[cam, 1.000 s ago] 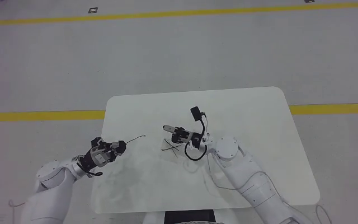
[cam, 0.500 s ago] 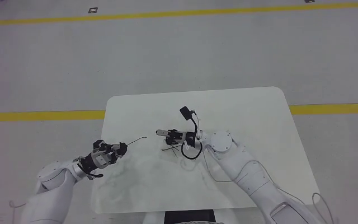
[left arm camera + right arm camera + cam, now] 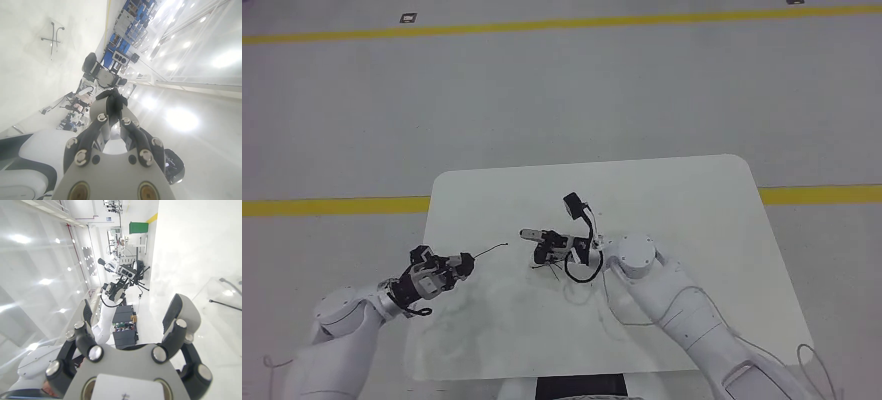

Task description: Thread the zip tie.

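Zip tie (image 3: 487,250) looks light, springy, slick; left gripper (image 3: 113,100) fingers pinch one end. Right gripper (image 3: 132,306), near loose ties (image 3: 53,39), fingers spread empty, should take its free tip.

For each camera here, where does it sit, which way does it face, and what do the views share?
Top: above the arms, looking down at the table; both arms show.
Left wrist: behind the left gripper, shut on a tie, facing over the table into the room.
Right wrist: behind the open right gripper, facing past the table into the room.
Shared: the loose ties lie in all three.
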`<action>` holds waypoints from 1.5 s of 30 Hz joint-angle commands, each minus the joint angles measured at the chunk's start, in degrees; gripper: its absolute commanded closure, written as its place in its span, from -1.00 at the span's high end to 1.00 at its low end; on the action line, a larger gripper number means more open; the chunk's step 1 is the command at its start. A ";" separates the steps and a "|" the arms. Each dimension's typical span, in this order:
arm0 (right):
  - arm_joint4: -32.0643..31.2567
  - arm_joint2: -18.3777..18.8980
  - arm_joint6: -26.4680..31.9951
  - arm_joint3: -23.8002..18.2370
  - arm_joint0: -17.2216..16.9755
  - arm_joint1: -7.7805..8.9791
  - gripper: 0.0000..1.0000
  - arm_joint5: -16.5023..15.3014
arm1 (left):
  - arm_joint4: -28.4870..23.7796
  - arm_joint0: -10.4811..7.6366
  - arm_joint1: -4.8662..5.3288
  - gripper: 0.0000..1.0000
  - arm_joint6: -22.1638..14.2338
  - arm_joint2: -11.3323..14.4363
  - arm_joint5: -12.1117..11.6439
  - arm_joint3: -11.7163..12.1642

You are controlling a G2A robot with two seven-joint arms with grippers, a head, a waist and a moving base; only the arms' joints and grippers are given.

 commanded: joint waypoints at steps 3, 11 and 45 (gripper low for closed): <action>5.95 0.14 3.71 2.16 0.78 -0.23 1.00 1.99 | 1.88 0.19 0.19 -1.00 -1.37 0.27 -5.31 0.20; 12.88 0.15 8.15 6.57 2.28 -0.69 1.00 5.22 | 2.55 0.23 0.35 -1.00 -0.93 0.64 -7.50 0.81; 24.17 -0.13 9.37 9.62 1.77 -1.24 1.00 16.37 | -3.77 -0.38 1.91 -1.00 -3.18 2.30 7.01 2.22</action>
